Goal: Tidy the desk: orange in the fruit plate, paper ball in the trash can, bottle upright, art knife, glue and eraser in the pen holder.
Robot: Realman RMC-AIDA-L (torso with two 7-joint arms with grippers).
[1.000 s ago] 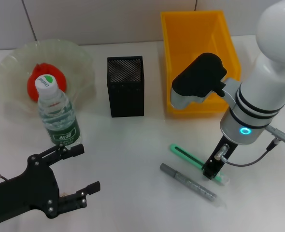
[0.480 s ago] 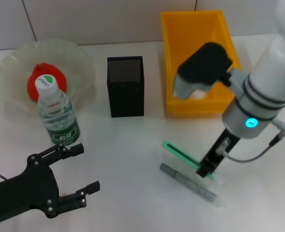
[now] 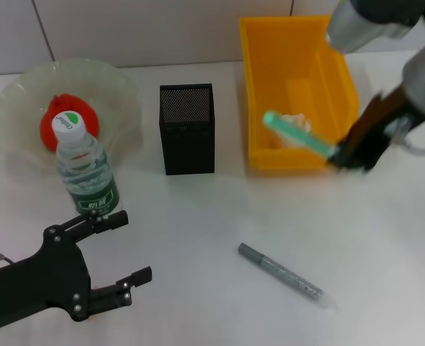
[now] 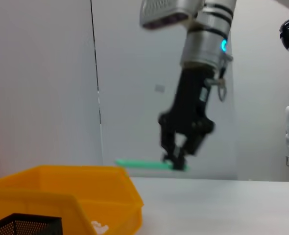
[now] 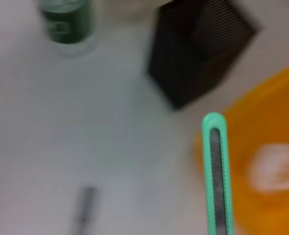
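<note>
My right gripper (image 3: 338,156) is shut on the end of the green art knife (image 3: 297,135) and holds it in the air over the front of the yellow bin (image 3: 250,86). The left wrist view shows that gripper (image 4: 176,161) with the knife (image 4: 139,164) level. The knife also shows in the right wrist view (image 5: 217,171). A paper ball (image 3: 293,124) lies in the bin. The black mesh pen holder (image 3: 188,130) stands to the bin's left. The grey glue stick (image 3: 284,275) lies on the table. The bottle (image 3: 86,173) stands upright. The orange (image 3: 54,119) lies in the plate (image 3: 25,86). My left gripper (image 3: 135,245) is open and empty at the front left. No eraser is in view.
The white table (image 3: 198,216) has free room between the pen holder, the glue stick and the left gripper. The bottle stands just behind the left gripper. A wall runs along the back of the table.
My right gripper has lifted the green art knife off the table and carried it up and back toward the yellow bin. The left arm has barely moved.
</note>
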